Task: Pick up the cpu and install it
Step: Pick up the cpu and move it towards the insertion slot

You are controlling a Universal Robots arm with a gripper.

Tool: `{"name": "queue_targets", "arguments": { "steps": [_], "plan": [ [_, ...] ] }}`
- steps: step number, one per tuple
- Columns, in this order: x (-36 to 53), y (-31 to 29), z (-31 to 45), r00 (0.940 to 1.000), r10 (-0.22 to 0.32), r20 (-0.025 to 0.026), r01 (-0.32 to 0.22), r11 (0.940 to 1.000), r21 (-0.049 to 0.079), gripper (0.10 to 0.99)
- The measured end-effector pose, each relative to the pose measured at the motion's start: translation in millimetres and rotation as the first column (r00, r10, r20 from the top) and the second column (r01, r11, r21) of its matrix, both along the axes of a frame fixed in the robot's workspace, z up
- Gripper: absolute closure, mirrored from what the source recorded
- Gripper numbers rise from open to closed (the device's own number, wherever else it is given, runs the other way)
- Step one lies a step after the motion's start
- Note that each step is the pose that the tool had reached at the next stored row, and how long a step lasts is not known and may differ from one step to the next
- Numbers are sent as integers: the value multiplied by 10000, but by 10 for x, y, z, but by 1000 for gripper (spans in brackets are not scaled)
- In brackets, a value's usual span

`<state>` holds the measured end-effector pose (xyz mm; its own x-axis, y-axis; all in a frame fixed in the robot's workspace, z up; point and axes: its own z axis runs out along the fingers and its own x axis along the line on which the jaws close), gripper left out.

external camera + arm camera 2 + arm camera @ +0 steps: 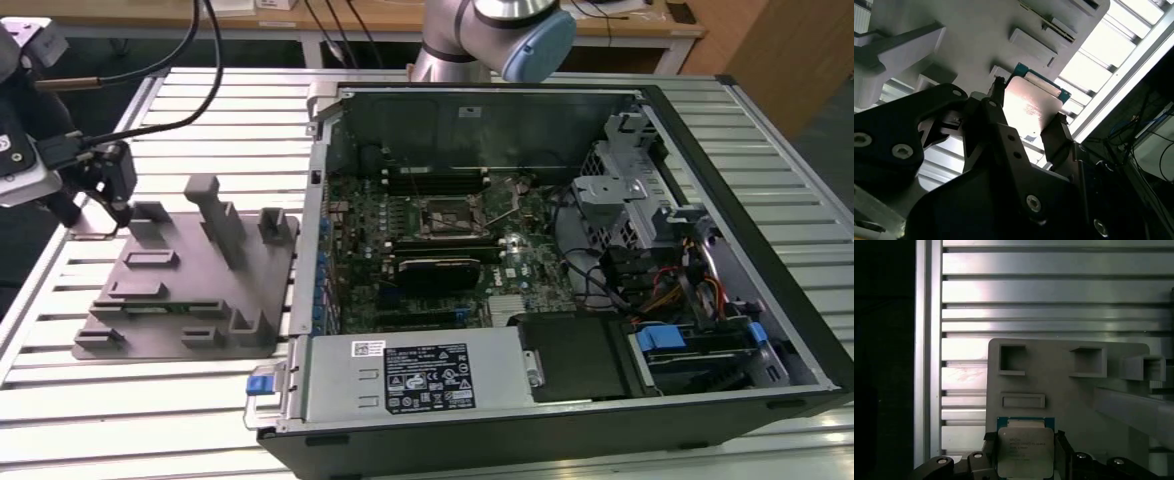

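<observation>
We are watching the gripper point(1025, 441) clamping the cpu point(1025, 456) by two opposite edges at the grey fixture point(1074, 405) corner.

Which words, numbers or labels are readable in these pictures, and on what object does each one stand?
None can be read.
cpu: faint print lines on its metal top, too small.
Black label on the power supply: too small.
White sticker beside it: blurred.
</observation>
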<state>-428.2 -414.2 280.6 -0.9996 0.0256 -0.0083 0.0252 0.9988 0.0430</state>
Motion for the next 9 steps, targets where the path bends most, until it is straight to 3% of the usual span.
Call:
{"name": "queue_targets", "arguments": {
  "steps": [9],
  "plan": [
    [0,2,140,10000,0,1,0,10000,0,545]
  ]
}}
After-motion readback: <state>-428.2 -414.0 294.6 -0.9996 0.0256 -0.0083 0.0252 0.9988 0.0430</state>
